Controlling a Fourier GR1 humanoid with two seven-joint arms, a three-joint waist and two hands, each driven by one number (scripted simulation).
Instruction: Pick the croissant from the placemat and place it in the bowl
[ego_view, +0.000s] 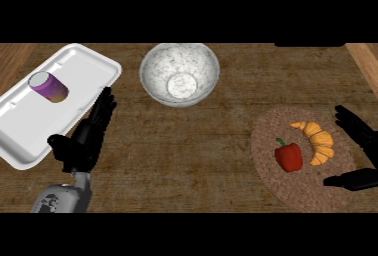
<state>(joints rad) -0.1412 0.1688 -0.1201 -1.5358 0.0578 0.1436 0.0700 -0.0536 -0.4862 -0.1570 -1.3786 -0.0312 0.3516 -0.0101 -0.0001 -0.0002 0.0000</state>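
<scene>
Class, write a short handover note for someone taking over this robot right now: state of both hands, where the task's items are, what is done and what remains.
Left hand: open, fingers straight, resting beside the white rectangular tray, holding nothing.
Right hand: open at the right edge, next to the round brown woven placemat, holding nothing.
Golden curved croissant: on the placemat, beside a red bell pepper.
Speckled grey round bowl: at the top centre, nothing in it.
Done: nothing yet. Left: grasp the croissant, carry it to the bowl, release.

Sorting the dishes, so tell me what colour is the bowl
Speckled grey-white, the bowl shows best in the head view.
</scene>
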